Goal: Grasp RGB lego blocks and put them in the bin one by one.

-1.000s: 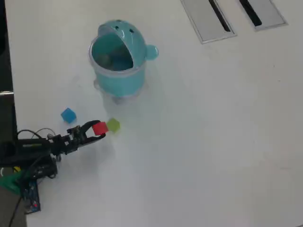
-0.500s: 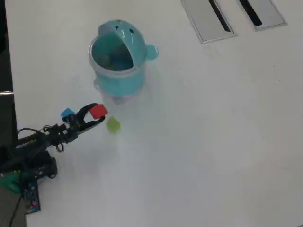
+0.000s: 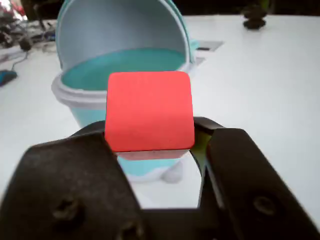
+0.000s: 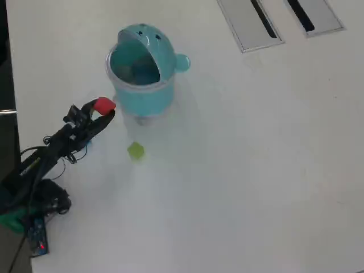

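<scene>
My gripper [image 3: 150, 135] [image 4: 104, 108] is shut on the red lego block [image 3: 150, 110] [image 4: 104, 104], held in the air just left of the bin in the overhead view. The bin [image 4: 141, 71] [image 3: 120, 50] is a turquoise whale-shaped container with its hood open; in the wrist view it stands right behind the red block. The lime green block [image 4: 135, 150] lies on the table below the bin. The blue block is hidden under my arm in the overhead view.
The white table [image 4: 256, 159] stretches wide to the right. Two grey slotted panels [image 4: 250, 23] [image 4: 315, 14] sit at the top right. The arm's base and cables [image 4: 31, 199] occupy the lower left edge.
My gripper has lifted the red block off the table and carried it up and left, from beside the green block to the bin's left rim.
</scene>
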Motion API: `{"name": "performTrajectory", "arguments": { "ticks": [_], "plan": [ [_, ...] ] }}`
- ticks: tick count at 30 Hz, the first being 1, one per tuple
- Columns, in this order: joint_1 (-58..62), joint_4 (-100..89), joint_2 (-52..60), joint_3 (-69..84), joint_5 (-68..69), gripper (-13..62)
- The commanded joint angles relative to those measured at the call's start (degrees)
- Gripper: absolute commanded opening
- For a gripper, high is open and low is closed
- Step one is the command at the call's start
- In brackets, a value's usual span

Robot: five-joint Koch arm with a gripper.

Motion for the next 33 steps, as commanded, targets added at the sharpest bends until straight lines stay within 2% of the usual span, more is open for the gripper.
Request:
{"name": "performTrajectory", "arguments": {
  "ticks": [1,4,14,20,33],
  "plan": [
    [0.00,-0.62,0.18,-6.68,-1.23,4.0],
    [-0.44,-2.29,-8.61,-15.91,-1.23,4.0],
    [-1.41,-5.19,-20.57,-28.21,-1.14,3.9],
    [-2.90,-5.19,-32.43,-44.21,-1.14,3.9],
    [-4.66,-5.98,-45.26,-56.25,-1.32,3.9]
  ]
}}
